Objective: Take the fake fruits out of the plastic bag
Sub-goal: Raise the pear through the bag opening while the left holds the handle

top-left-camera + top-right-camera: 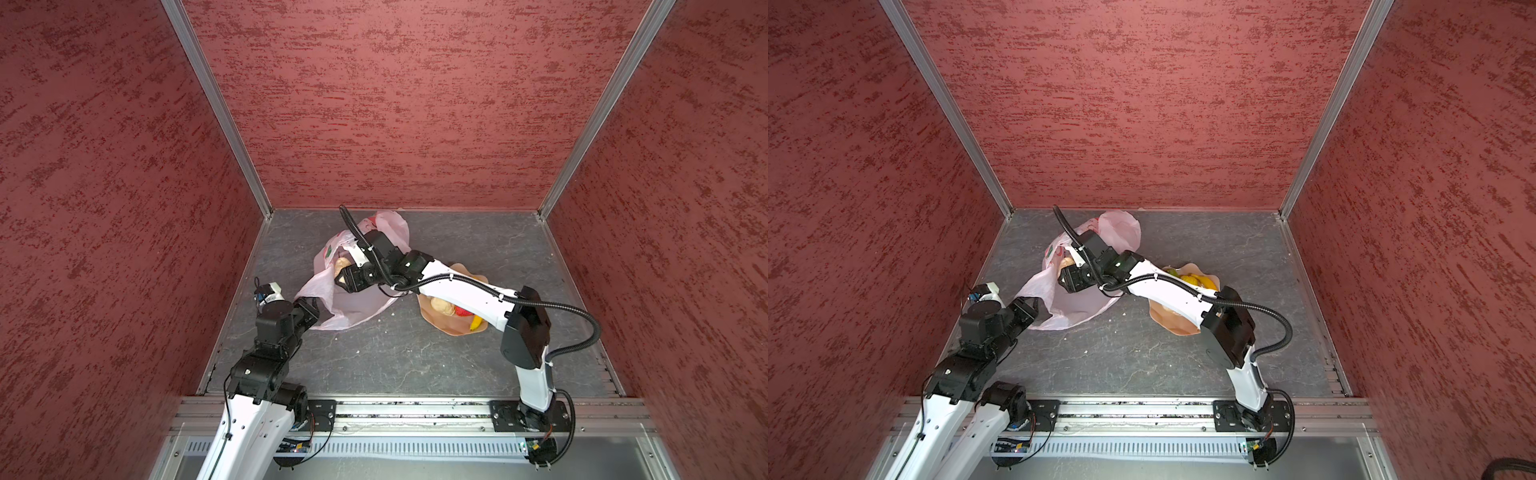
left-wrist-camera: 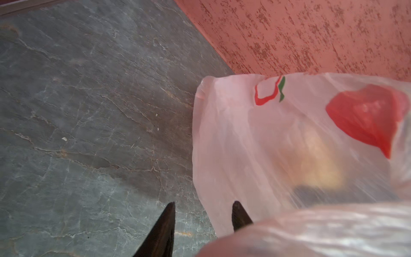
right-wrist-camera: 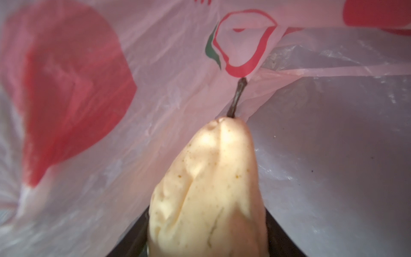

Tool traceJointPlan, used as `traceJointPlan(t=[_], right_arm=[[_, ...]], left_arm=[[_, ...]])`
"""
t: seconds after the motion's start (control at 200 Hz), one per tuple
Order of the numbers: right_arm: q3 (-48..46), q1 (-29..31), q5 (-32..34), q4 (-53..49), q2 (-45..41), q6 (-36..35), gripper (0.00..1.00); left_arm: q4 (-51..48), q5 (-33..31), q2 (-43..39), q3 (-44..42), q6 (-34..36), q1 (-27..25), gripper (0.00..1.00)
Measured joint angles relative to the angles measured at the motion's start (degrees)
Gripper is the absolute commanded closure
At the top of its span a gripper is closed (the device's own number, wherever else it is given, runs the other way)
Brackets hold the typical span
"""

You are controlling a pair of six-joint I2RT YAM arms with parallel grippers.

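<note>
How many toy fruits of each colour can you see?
Beige: 2, beige lumpy fruit and pear
Yellow: 2, banana and yellow round fruit
Red: 1, red fruit
Green: 1, green fruit
Total: 6

We logged this as a robotics lab test cell, not a lived-in room. Three walls of red mottled panel stood in bare aluminium posts around a grey slate-look tabletop. Along the open front ran an aluminium rail carrying two robot arms, the left arm and the right arm. We noted corrugated cable conduit, a slotted cable duct and an exposed circuit board. Props included a plastic bag and a dented beige fake fruit.
</note>
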Motion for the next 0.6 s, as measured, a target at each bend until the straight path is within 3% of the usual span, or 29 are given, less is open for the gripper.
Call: traceJointPlan(t=[0.286, 0.601], right_arm=[[-0.07, 0.0, -3.37, -1.7, -1.86, -0.81, 0.66], [-0.52, 0.11, -6.99, -2.34, -3.98, -1.6, 0.66]], left_arm=[[10.84, -8.55, 3.28, -1.53, 1.99, -0.02, 0.66], [22.05, -14.78, 13.27, -2.58, 4.74, -1.57, 0.7]])
